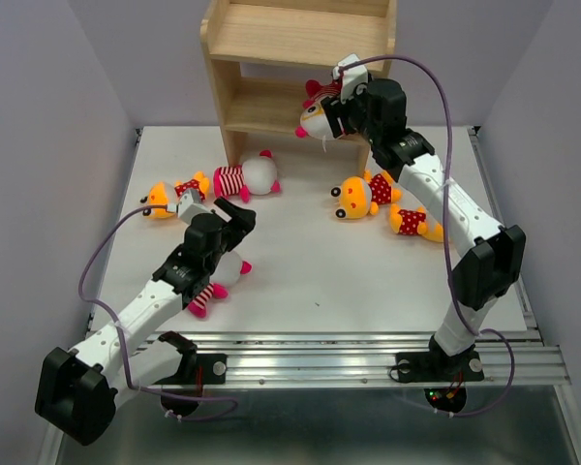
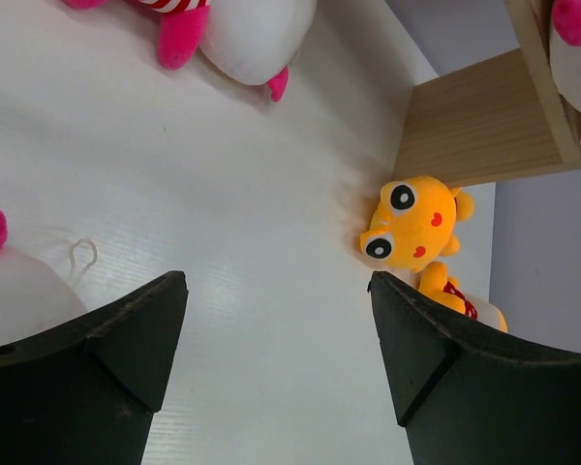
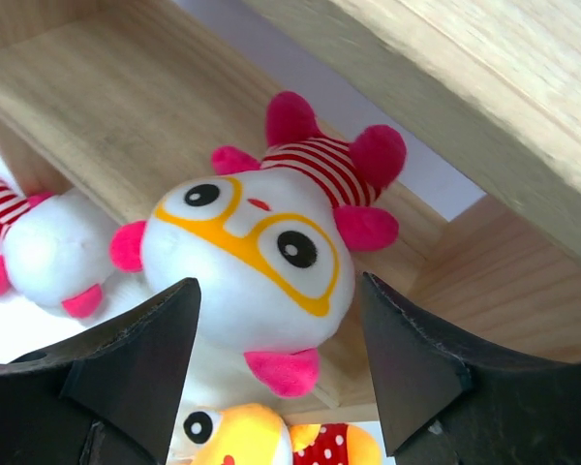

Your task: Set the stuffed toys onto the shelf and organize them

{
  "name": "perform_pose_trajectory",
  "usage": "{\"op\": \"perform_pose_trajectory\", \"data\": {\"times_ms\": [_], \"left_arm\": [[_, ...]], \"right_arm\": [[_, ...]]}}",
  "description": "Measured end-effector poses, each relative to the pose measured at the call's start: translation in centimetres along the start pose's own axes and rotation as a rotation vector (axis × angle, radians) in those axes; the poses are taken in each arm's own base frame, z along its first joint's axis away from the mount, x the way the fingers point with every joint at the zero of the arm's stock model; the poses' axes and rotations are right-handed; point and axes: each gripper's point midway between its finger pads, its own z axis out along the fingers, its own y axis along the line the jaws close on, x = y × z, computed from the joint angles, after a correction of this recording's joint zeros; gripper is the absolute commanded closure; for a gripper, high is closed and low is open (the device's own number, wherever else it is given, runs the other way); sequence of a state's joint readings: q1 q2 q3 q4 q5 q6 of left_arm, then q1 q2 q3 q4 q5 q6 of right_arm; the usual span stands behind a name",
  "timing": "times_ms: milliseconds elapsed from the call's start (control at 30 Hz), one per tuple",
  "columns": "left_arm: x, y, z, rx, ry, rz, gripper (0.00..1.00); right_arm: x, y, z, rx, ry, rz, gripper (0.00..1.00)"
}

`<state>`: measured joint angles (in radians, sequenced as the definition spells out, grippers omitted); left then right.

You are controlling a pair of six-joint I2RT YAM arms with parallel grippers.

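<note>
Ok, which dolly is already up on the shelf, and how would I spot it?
Look at the wooden shelf at the back of the table. On its lower visible board, by the right gripper, lies a white-headed toy with yellow glasses and a striped body. It is the only toy on the shelf; the others lie on the table.

Pics bright, even light from above, soft shadows only. Slight glare on table (image 2: 271,242) in left wrist cam; shelf (image 3: 484,87) edge blurry in right cam.
</note>
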<state>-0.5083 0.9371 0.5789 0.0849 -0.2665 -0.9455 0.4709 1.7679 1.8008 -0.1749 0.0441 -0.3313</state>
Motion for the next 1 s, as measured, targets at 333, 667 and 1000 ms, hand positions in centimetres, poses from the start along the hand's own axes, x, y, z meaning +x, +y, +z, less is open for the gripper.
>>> {"op": "perform_pose_trajectory", "data": {"times_ms": [333,667,1000], "left_arm": [[0.2,0.3,-0.1,-0.005,0.003,-0.001,0.13],[-0.1,0.2,-0.5,0.004,-0.008,-0.010,0.13],[-0.2,0.2,-0.6,0.005,-0.013,-0.014,0.13]], "right_arm": [[2.1,0.2,1.2,0.006,0.044,0.101,0.30],[5.8,0.9,3.2,0.000,0.116,0.158,0.60],[5.3,1.2,3.5,-0.040,0.094,0.164,0.99]]}}
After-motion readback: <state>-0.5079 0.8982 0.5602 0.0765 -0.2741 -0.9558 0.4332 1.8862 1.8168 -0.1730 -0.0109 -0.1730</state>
